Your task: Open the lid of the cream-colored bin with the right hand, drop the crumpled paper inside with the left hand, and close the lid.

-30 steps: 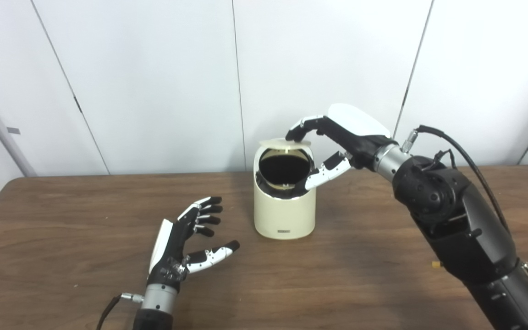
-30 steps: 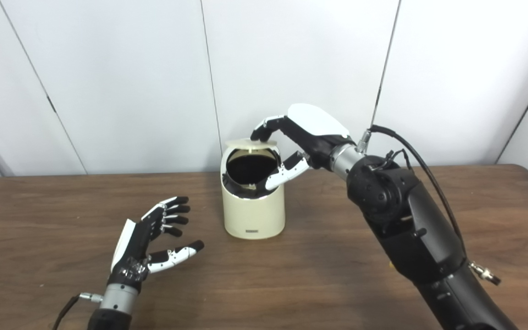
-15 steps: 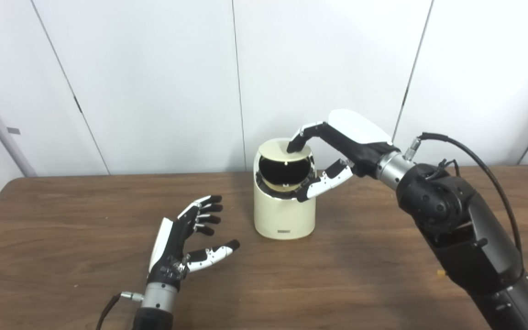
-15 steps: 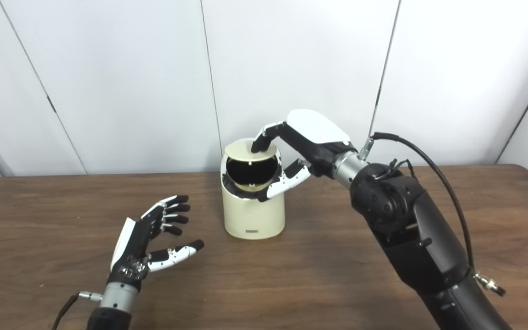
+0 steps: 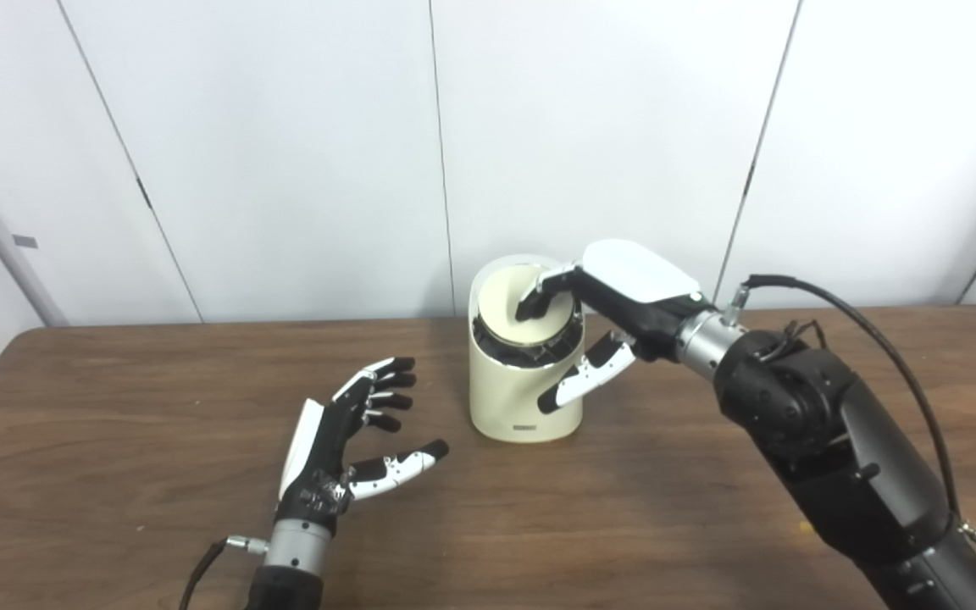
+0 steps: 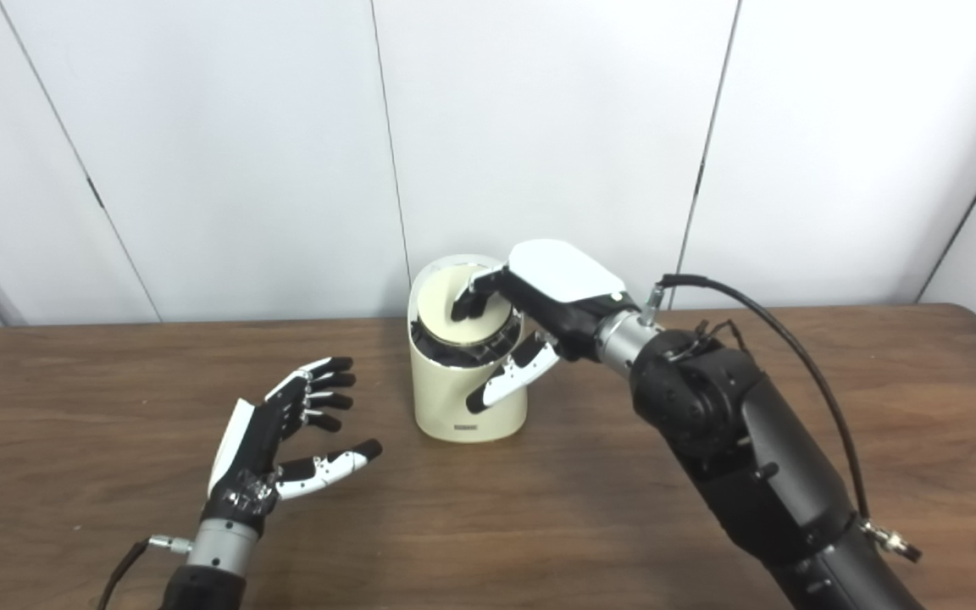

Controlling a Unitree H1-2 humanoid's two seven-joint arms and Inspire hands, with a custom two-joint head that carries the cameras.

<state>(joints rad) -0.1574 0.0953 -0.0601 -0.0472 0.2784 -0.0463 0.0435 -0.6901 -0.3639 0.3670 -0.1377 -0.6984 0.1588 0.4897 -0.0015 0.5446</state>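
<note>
The cream-colored bin (image 5: 522, 402) stands upright at the middle of the brown table (image 5: 115, 407). Its round lid (image 5: 501, 305) lies almost down in the slanted mouth, with a thin dark gap along the lower rim. My right hand (image 5: 623, 292) reaches over the bin from the right; its fingertips (image 5: 529, 307) press on the lid's top, while the thumb hangs in front of the bin wall, gripping nothing. My left hand (image 5: 331, 436) hovers open above the table, left of the bin, empty. No crumpled paper shows in either view.
White wall panels rise just behind the table's far edge. My right forearm (image 6: 734, 440) with its black cable crosses the right side of the table. Bare wood lies in front of the bin and to the far left.
The lid has swung down from raised to nearly closed as my right hand lowered and pushed on it; the thumb left the rim and dropped in front of the bin. The left hand barely moved.
</note>
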